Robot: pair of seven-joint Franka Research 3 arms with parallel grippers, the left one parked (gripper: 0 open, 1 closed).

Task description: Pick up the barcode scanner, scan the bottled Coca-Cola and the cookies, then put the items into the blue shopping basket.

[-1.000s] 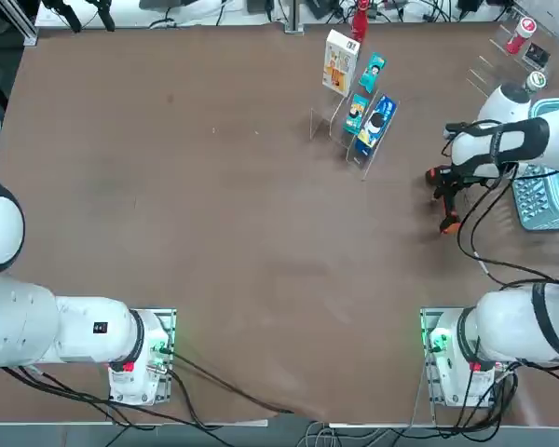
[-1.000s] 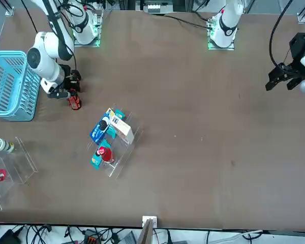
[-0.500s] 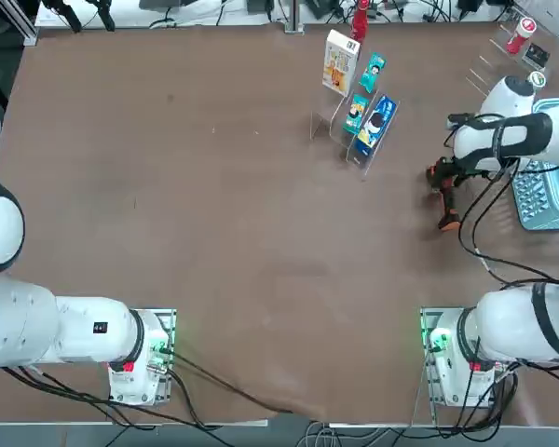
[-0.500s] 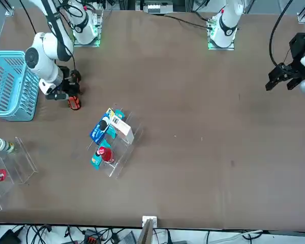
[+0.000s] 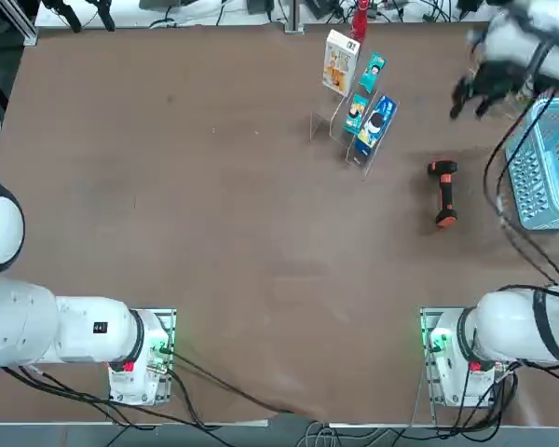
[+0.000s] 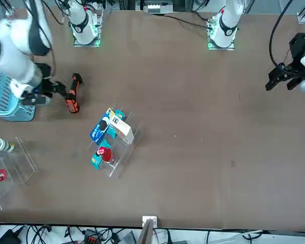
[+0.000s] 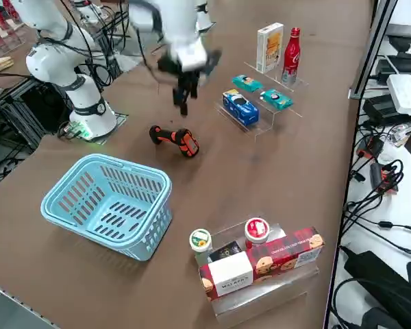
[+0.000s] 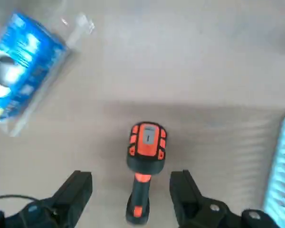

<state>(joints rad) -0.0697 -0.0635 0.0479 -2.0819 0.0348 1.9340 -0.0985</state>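
**Scanner on the table, gripper empty above it**

Brown tabletop [image 5: 214, 214] carries everything, and none of the goods has been handled so far as can be judged. Lying on its side, the scanner [image 5: 443, 193] rests free on the table, between the clear display rack [image 5: 340, 130] and the basket [image 5: 550, 172]; the right side view shows it [image 7: 173, 139] just off the basket's [image 7: 109, 205] far rim. Up above the table hangs the right gripper [image 5: 473, 93], its fingers [image 8: 78, 187] spread wide and holding nothing; the wrist view looks straight down on the scanner [image 8: 145, 161], which sits between the two fingers but well below them.

On the rack stand a white and yellow snack box [image 5: 339, 61] and the Coca-Cola [image 5: 359, 20], side by side at its far end, with small teal packets [image 5: 371, 73] and a blue packet [image 5: 376, 124] in front of them. The basket looks empty.

By my judgement the first step, picking up the scanner, is not yet done. The next move takes the open gripper away from the scanner; picking that up calls for a descent onto the handle, fingers straddling it across its narrow width, and a firm close before lifting. Since the handle lies flat, the tips must get low without dragging it sideways.
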